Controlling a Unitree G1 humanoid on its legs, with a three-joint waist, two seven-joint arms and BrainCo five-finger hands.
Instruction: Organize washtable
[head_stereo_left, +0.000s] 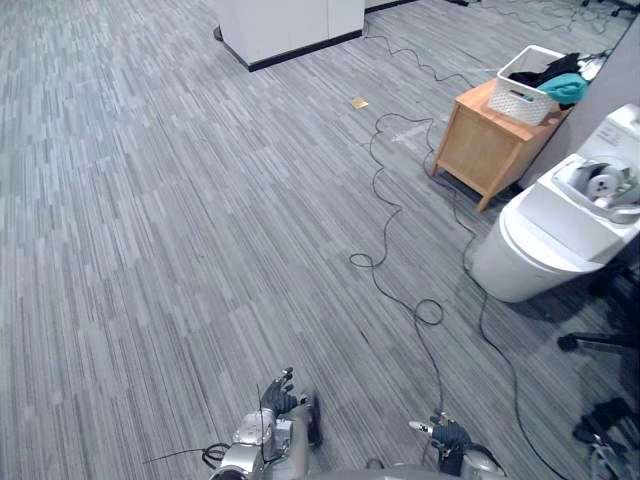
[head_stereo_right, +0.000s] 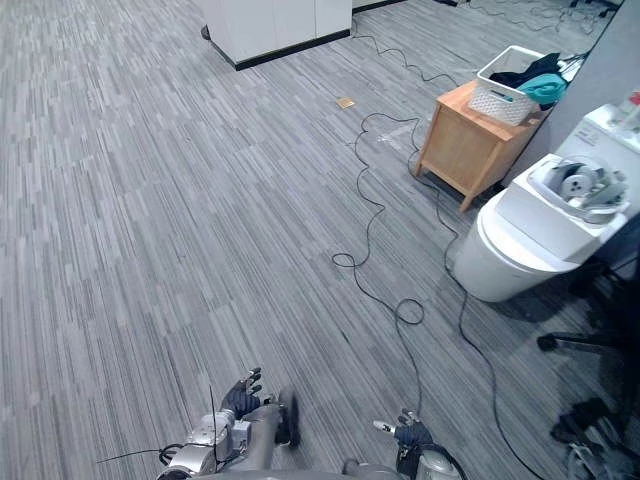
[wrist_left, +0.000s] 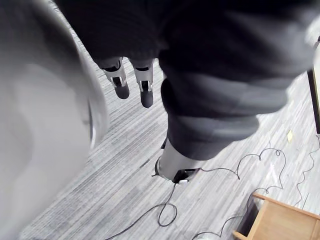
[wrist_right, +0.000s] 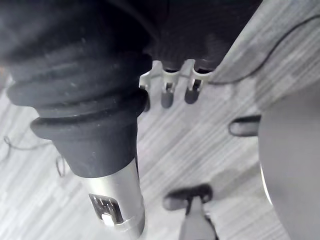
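A small wooden table (head_stereo_left: 488, 148) stands at the far right with a white basket (head_stereo_left: 524, 96) on it. Dark and teal cloth (head_stereo_left: 565, 87) lies heaped in the basket. In front of the table sits a white rounded toilet (head_stereo_left: 555, 230), its lid closed under a box of silver parts (head_stereo_left: 603, 184). Low at the near edge, far from both, my left hand (head_stereo_left: 279, 396) and right hand (head_stereo_left: 449, 434) hang over the grey carpet. Each hand is open and holds nothing, with straight fingers (wrist_left: 121, 86) in the left wrist view and straight fingers (wrist_right: 167, 96) in the right wrist view.
Black cables (head_stereo_left: 388, 215) snake over the carpet from the far wall toward me. A white cabinet (head_stereo_left: 290, 25) stands at the back. A small tan tag (head_stereo_left: 359, 102) lies on the floor near it. A dark chair base (head_stereo_left: 598, 341) sits at the right edge.
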